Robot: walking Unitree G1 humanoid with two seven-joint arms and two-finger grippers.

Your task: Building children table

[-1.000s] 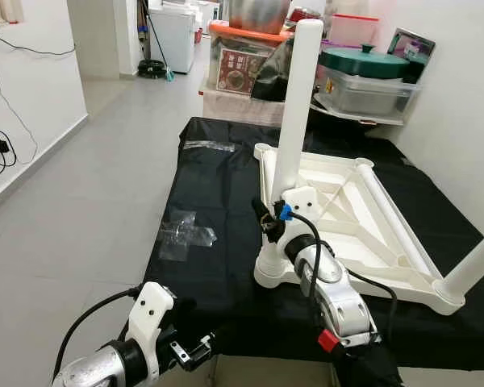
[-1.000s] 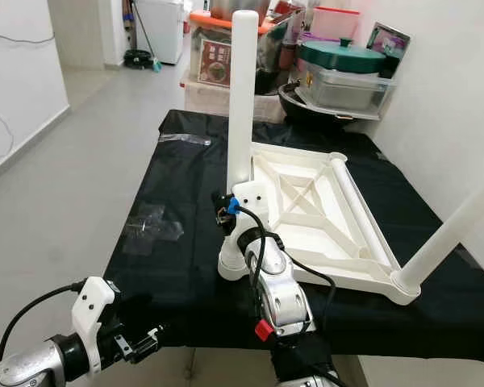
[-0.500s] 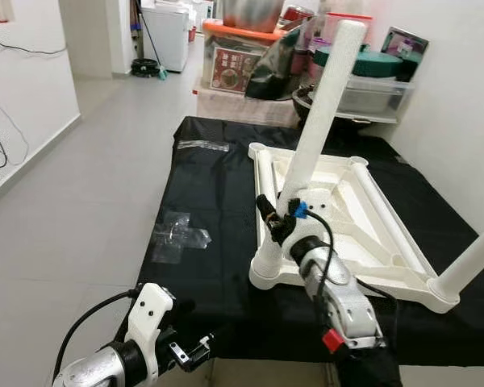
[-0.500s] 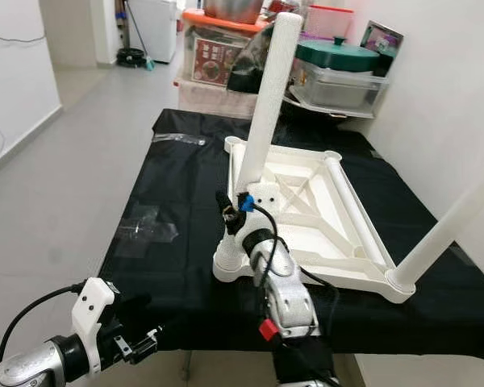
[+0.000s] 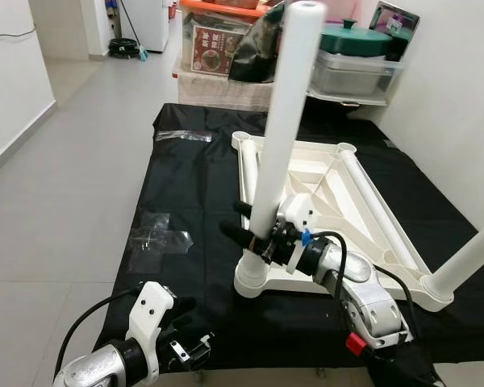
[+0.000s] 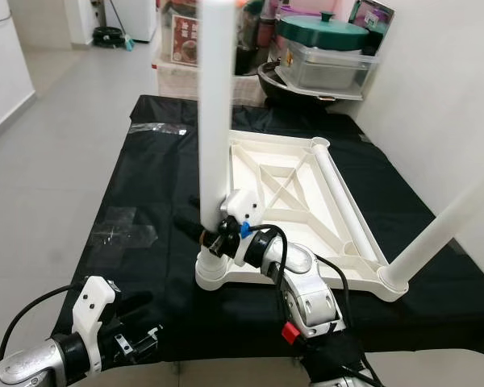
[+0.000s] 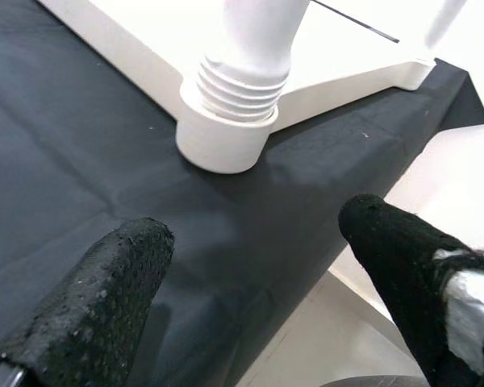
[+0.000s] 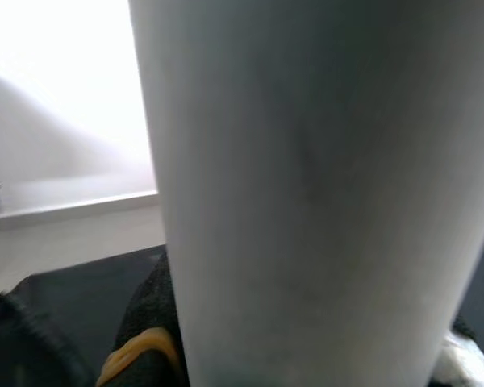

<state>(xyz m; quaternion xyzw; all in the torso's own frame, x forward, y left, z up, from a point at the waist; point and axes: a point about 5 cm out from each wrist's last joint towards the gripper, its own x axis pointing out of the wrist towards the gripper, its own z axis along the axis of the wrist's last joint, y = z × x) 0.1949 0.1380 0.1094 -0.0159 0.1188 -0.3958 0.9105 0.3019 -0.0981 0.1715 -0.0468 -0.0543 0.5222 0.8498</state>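
An upturned white plastic tabletop (image 5: 339, 173) lies on a table draped in black cloth (image 5: 194, 193). At its near left corner a white leg (image 5: 286, 105) stands upright in a threaded socket (image 5: 250, 282). My right gripper (image 5: 254, 234) is shut on that leg just above the socket, its black fingers sticking out to the left; the leg (image 8: 306, 193) is close against the right wrist camera. A second leg (image 5: 468, 258) slants up from the near right corner. A third (image 5: 371, 210) lies along the tabletop's right side. My left gripper (image 7: 250, 242) hangs open, low at the table's front edge, facing the socket (image 7: 226, 133).
Pieces of clear tape are stuck on the cloth left of the tabletop. Behind the table stand stacked storage boxes and a green-lidded pot (image 5: 355, 68). A white wall runs along the right. Open tiled floor (image 5: 56, 185) lies to the left.
The camera has shifted. The gripped leg tilted to the right half a second ago and stands upright again now. My right wrist has swung round to the leg's right side.
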